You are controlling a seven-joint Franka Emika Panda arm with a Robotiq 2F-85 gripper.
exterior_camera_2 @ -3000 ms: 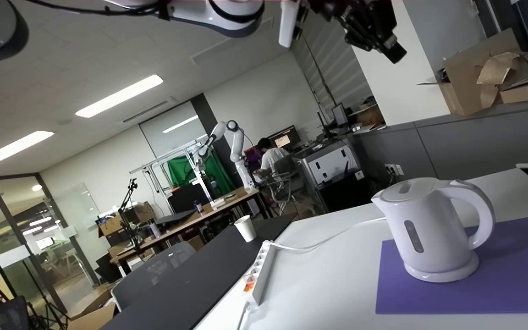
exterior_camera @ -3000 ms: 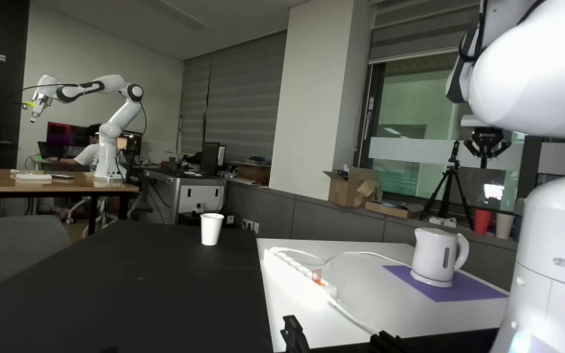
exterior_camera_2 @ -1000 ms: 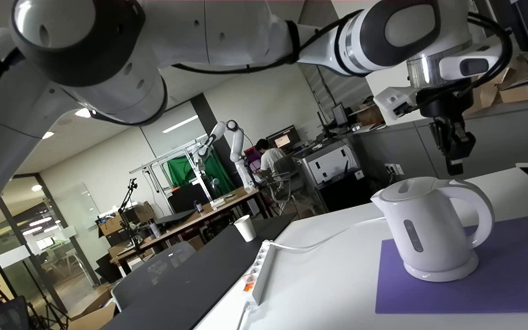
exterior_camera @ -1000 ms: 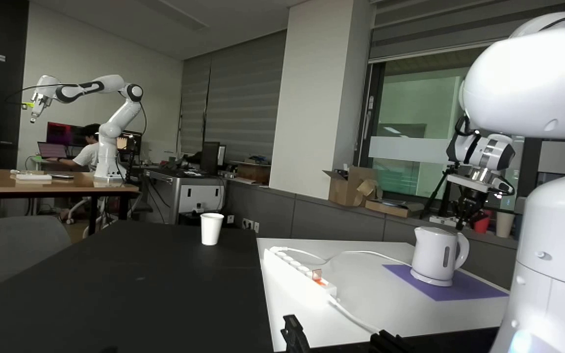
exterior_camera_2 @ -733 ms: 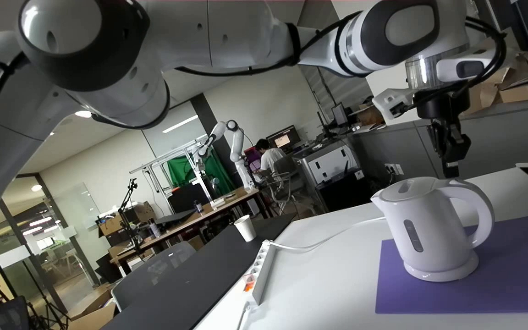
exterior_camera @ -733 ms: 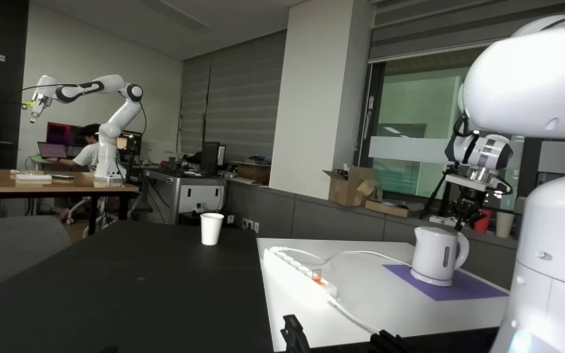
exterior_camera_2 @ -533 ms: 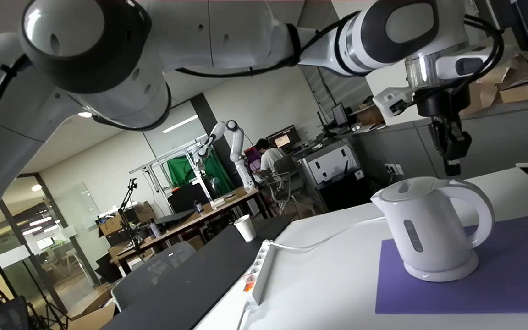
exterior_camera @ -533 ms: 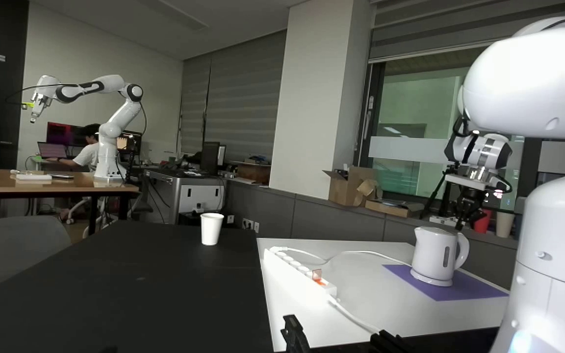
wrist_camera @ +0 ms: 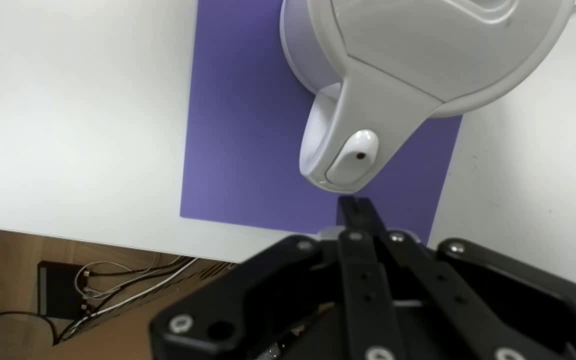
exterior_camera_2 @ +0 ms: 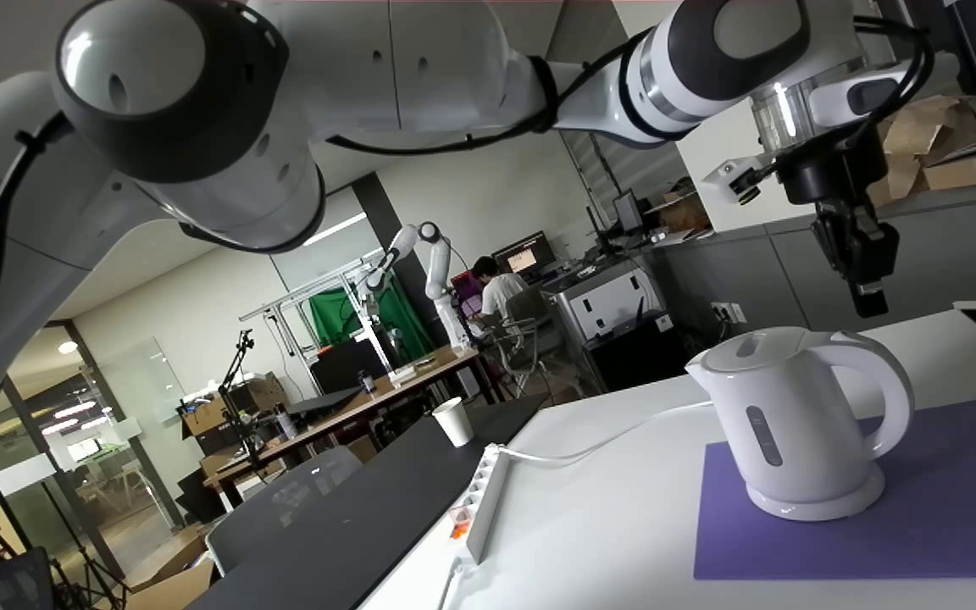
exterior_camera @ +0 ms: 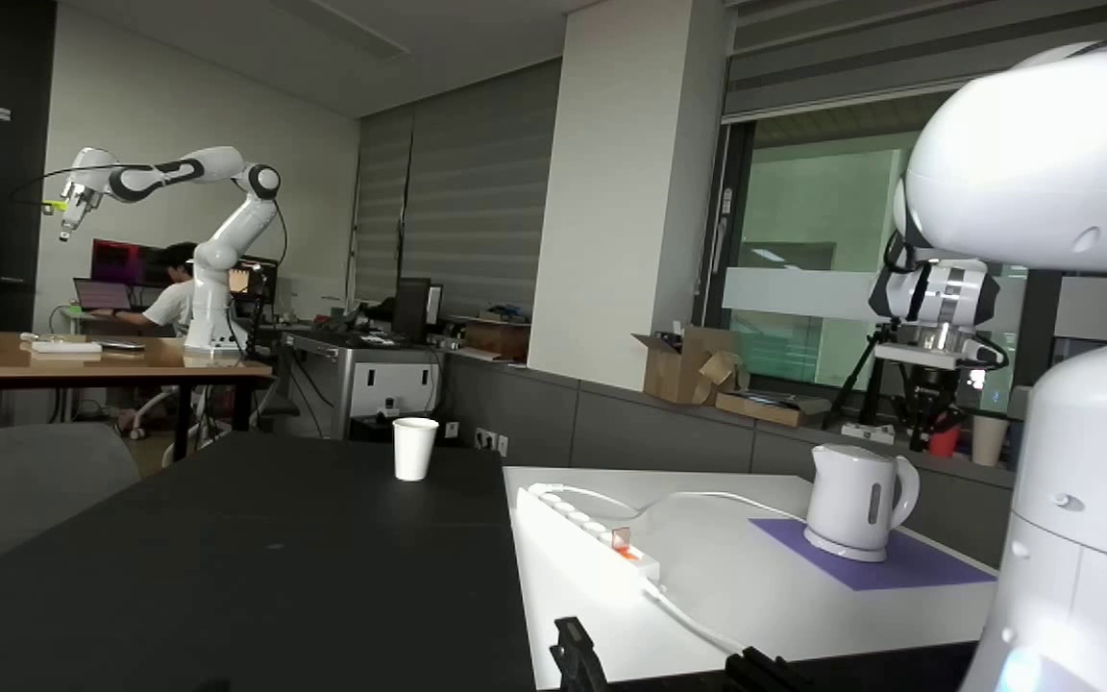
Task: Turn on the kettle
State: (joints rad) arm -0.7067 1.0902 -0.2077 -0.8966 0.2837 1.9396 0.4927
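The white kettle [exterior_camera: 849, 505] stands upright on a purple mat in both exterior views, lid closed, loop handle [exterior_camera_2: 890, 394] to the right. In the wrist view the kettle [wrist_camera: 433, 45] is seen from above. A small white oval switch [wrist_camera: 352, 157] with a dark red dot sits on top of the handle's end. My gripper [exterior_camera_2: 869, 307] is shut and empty, pointing down, above the handle's height and apart from it. In the wrist view its fingertips [wrist_camera: 355, 201] appear just beyond the handle's outer end, near the switch.
The purple mat [exterior_camera_2: 751, 551] lies on a white table [exterior_camera_2: 607, 508]. A white power strip [exterior_camera_2: 481, 508] with an orange switch and a cord lies left of the kettle. A white paper cup [exterior_camera: 414, 449] stands on the black table. A window ledge with cardboard boxes [exterior_camera: 693, 365] is behind.
Over three seconds the arm came down from high up to just above the kettle. In the last half second the gripper moved slightly outward past the handle and straightened. The kettle stayed put.
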